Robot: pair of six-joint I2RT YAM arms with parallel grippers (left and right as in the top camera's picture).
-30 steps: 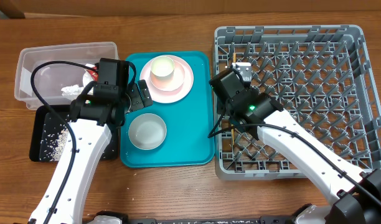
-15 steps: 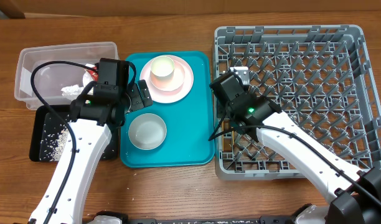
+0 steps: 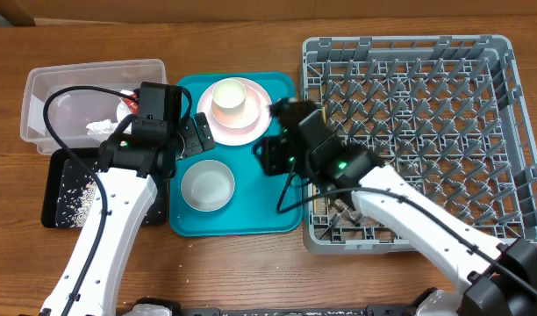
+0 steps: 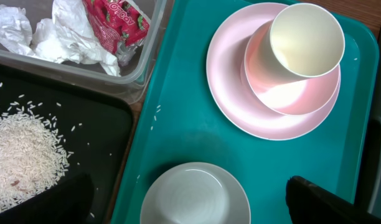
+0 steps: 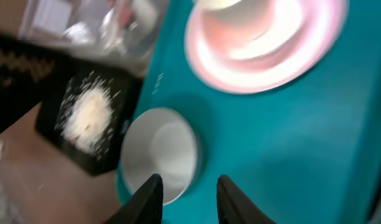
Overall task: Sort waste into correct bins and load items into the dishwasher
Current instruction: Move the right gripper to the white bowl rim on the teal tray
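Overhead: bright, even light from above; shadows faint and soft-edged. Focus is sharp throughout, except the right gripper [image 3: 270, 154] at centre, smeared by motion. The small white cup [image 3: 227, 95] at 12 o'clock glows warm, slightly overexposed.

Left wrist: crisp, well lit. Soft glare inside the pink bowl [image 4: 284, 96] at 2 o'clock. Left gripper [image 4: 189, 208]: its fingers [image 4: 324, 200] at 5 and 7 o'clock are dark and soft-edged.

Right wrist: heavy motion blur toward the edges, the gripper fingers and middle fairly sharp. The pale pink plate [image 5: 309, 65] at 1 o'clock is blown out toward white. The rice grains [image 5: 88, 118] at 9 o'clock are a pale smear.
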